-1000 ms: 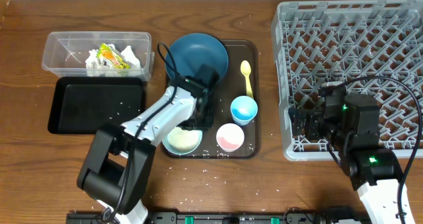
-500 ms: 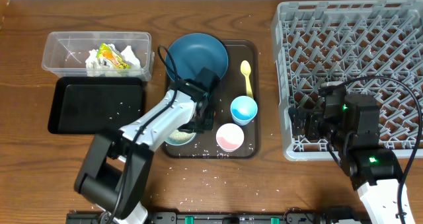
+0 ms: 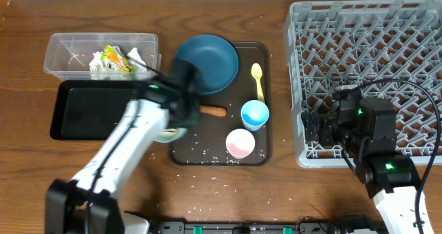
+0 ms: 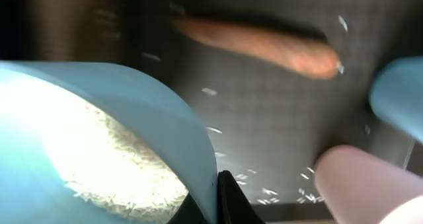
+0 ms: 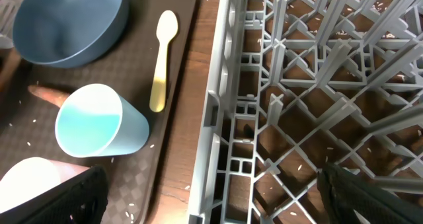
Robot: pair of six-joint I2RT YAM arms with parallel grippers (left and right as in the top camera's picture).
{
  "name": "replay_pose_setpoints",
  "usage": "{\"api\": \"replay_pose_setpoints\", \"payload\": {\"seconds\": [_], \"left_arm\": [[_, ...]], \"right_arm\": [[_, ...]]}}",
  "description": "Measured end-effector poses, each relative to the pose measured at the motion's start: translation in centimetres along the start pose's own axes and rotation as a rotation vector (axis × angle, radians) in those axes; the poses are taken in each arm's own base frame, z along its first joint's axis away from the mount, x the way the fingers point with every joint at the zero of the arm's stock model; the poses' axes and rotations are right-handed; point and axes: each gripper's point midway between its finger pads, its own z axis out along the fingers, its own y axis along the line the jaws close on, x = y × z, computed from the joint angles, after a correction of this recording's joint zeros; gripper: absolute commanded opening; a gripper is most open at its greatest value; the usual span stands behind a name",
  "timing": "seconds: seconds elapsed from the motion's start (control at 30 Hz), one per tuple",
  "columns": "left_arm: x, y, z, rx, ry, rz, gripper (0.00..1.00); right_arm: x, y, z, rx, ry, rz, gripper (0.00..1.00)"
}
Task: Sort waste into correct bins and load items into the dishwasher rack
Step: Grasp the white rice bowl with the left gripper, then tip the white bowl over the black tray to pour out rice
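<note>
The left tool [image 4: 213, 199] is clamped on the rim of the small bowl [image 3: 168, 132], one finger inside the wall and one outside. The bowl holds a bed of rice [image 4: 112, 158]. Seen from overhead, it hangs over the left edge of the brown tray [image 3: 207, 154], half hidden under the wrist.

What matters for the next move is that the black tray [image 3: 97, 110] lies at 9 o'clock from the bowl, just beside it. The tub [image 3: 62, 51] sits further off at 10 o'clock. The rice probably belongs in the black tray, so a short carry toward 9 o'clock and a tip of the wrist should do.

The left forearm runs up from 7 o'clock and bends over the bowl. The carrot [image 3: 213, 112] lies on the brown tray at 2 o'clock from the bowl, its long axis 9-to-3. The right tool [image 3: 319, 132] hangs wide open and empty at the rack [image 3: 414, 27] edge, well apart.
</note>
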Motion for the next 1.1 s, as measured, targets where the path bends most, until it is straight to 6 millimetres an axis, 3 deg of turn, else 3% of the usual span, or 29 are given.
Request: {"api": "replay_pose_setpoints", "payload": {"seconds": [0.2,0.37,0.8,0.93,1.1], "left_arm": [[-2.7,6.4,-1.7,0.076,-0.056,-0.151,0.06],[-4.3,10.3,-3.0,0.222,-0.122,-0.238,0.06],[-7.8,16.5,-5.1,0.710,-0.336,-0.414,0.06],[-9.1,17.7,-5.4,0.901,-0.414,-0.432,0.06],[-9.3,18.9,-5.3,1.087,-0.436,-0.503,0.06]], "right_arm": [[0.0,0.0,0.0,0.000,0.000,0.000,0.99],[0.0,0.0,0.0,0.000,0.000,0.000,0.99],[0.0,0.0,0.0,0.000,-0.001,-0.001,0.99],[0.0,0.0,0.0,0.000,0.000,0.000,0.99],[0.0,0.0,0.0,0.000,0.000,0.000,0.99]]}}
